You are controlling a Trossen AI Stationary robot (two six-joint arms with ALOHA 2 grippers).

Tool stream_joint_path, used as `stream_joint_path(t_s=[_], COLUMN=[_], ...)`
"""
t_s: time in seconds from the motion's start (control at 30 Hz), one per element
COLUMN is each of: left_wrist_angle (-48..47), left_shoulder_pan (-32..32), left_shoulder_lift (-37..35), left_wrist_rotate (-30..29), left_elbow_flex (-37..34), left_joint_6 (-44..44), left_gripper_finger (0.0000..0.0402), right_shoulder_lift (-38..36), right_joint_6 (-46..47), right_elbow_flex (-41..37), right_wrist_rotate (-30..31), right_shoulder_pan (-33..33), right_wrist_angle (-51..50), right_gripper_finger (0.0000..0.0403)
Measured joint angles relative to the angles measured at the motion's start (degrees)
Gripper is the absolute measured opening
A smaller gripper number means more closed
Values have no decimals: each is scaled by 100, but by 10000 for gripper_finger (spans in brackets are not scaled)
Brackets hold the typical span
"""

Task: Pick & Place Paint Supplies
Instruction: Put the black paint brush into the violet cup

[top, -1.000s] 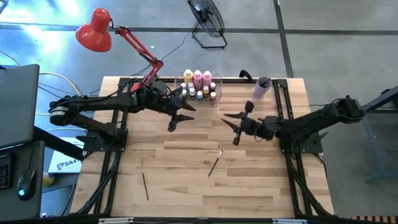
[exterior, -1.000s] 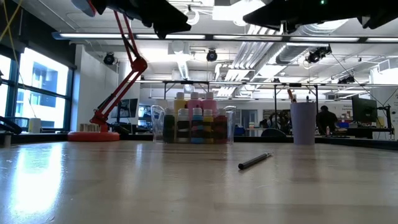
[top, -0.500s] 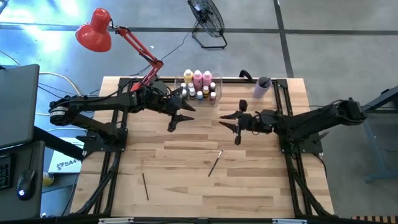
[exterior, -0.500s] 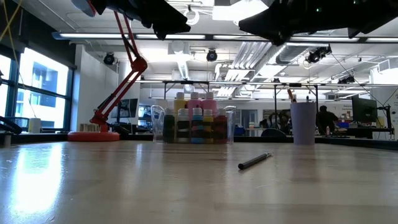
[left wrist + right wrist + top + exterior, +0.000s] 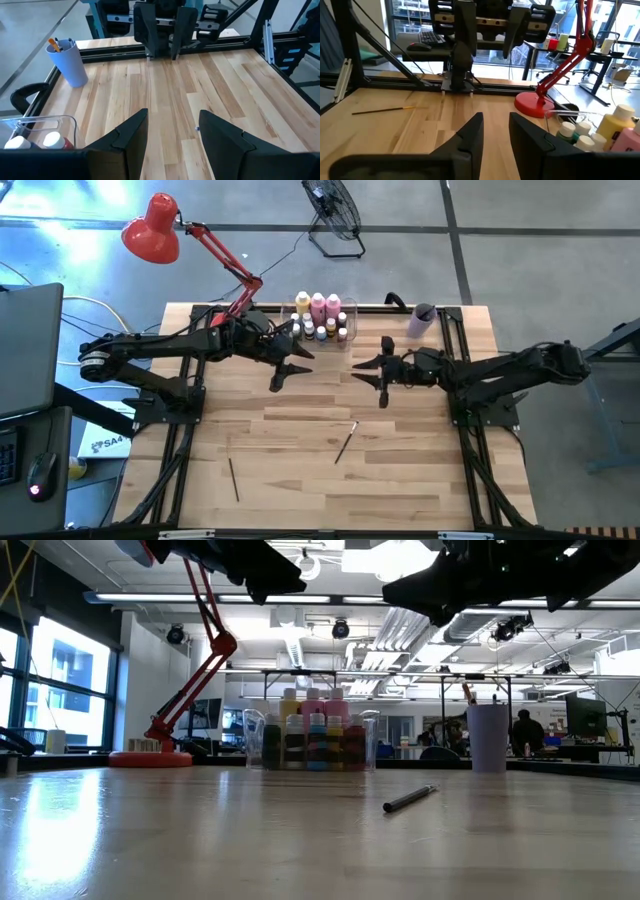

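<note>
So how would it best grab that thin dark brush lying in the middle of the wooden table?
Probably from straight above, fingers closing across the middle of the handle. The thin dark paintbrush lies flat and slanted on the wooden table, with bare wood all around, so nothing blocks either side.

Only one piece of lettering can be read. In the high view a white box lies on the floor left of the table, under the left arm's frame, and its side shows dark characters that look like "SA4", cut off at the box's edge. The paint bottles at the far edge of the table carry labels, but nothing on them can be made out in any view.
</note>
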Motion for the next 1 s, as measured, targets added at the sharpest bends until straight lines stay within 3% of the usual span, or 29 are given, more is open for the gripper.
stream_joint_path(t_s=[0.57, 0.87, 1.0], left_wrist_angle=[46, -1268, -1708], left_shoulder_pan=[0, -2, -2], left_shoulder_lift=[-41, -871, -1462], left_wrist_rotate=[-63, -1409, -1557], left_elbow_flex=[0, -2, 0], left_joint_6=[-10, -14, -12], left_gripper_finger=[175, 175, 175], right_shoulder_lift=[2, 2, 4], right_joint_6=[-11, -4, -4], right_elbow_flex=[0, 0, -2], right_wrist_rotate=[4, 23, 23], right_shoulder_pan=[2, 2, 2], right_wrist_angle=[2, 7, 4], right_gripper_finger=[83, 83, 83])
